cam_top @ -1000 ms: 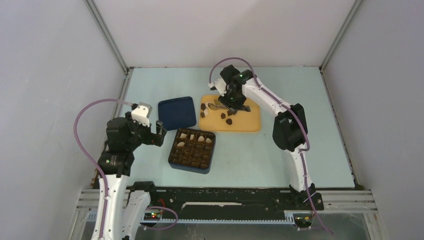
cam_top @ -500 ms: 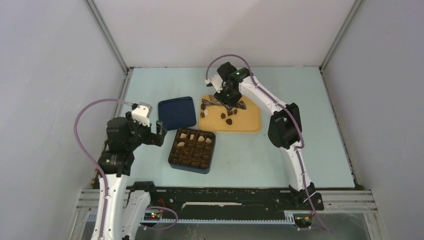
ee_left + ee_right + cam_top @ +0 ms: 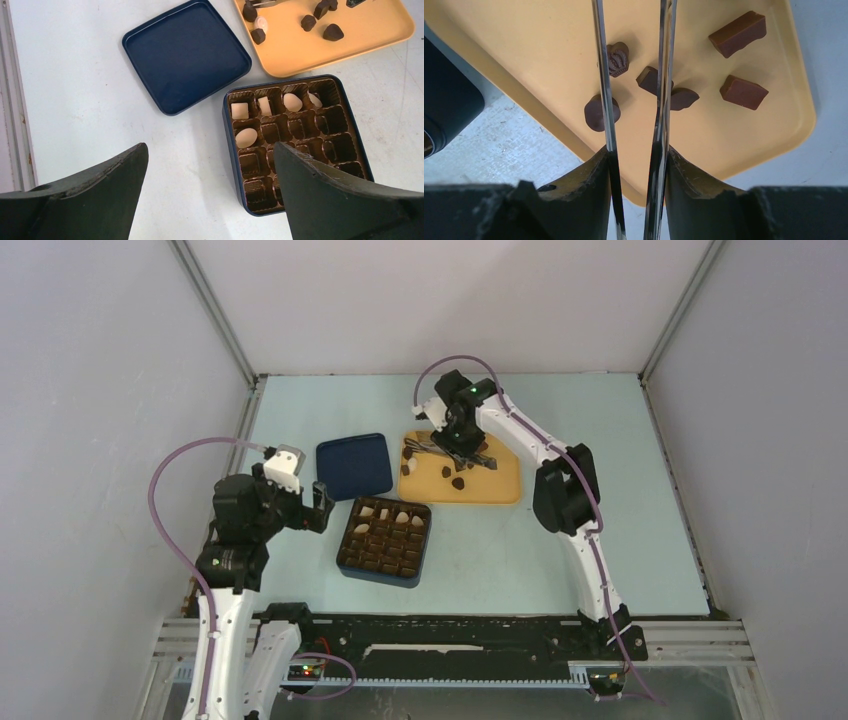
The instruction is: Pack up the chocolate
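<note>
Showing the right gripper (image 3: 636,160), clamped on metal tongs (image 3: 605,75), shifted slightly toward the far-left corner of the orange tray (image 3: 734,135) since a second ago. The left gripper (image 3: 210,165) is unchanged, spread wide and empty. Dark chocolate (image 3: 738,33) lies loose on the tray, with the bar-shaped piece's long axis slantwise to the tray edge. Cream pieces occupy the far cells of the blue box (image 3: 226,125). The table (image 3: 620,530) is pale blue and the walls (image 3: 100,390) are white.

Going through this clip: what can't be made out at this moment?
- Right wrist view: the tongs run off the top edge, so whether they hold anything is unseen.
- Top view: tips beyond the right gripper are too small to read.
- Left wrist view: the box has its near right corner hidden behind the left gripper.
</note>
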Robot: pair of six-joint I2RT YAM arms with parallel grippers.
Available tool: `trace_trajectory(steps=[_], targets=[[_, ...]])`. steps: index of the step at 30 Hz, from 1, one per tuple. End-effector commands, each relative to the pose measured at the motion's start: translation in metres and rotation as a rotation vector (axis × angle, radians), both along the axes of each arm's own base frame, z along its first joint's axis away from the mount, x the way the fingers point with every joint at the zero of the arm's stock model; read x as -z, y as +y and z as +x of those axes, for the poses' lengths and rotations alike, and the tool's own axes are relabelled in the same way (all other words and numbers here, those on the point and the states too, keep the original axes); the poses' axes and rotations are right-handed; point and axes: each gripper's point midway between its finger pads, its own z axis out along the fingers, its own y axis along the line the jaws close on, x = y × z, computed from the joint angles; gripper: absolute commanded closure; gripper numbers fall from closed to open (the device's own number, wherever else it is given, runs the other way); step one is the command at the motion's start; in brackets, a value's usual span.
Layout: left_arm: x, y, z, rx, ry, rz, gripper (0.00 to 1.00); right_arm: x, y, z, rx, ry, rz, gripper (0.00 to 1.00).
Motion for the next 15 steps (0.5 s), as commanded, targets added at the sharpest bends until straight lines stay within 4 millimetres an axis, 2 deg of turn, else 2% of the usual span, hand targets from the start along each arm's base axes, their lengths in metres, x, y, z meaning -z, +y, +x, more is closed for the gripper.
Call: trace_trajectory(steps=[1, 12, 15], targets=[[0.0064, -0.0028, 0.0011, 0.004, 0.009, -0.029, 0.02, -0.0171, -0.0065, -0.0001, 0.018, -0.026, 0.016, 0.59], [0.0073, -0.0032, 0.0003, 0.007, 0.010, -0.028, 0.02, -0.0077, -0.0111, -0.0015, 0.020, -0.013, -0.013, 0.59], [0.0073, -0.0032, 0.0006, 0.007, 0.009, -0.029, 0.02, -0.0080, -0.0129, -0.0011, 0.022, -0.011, -0.012, 0.63]])
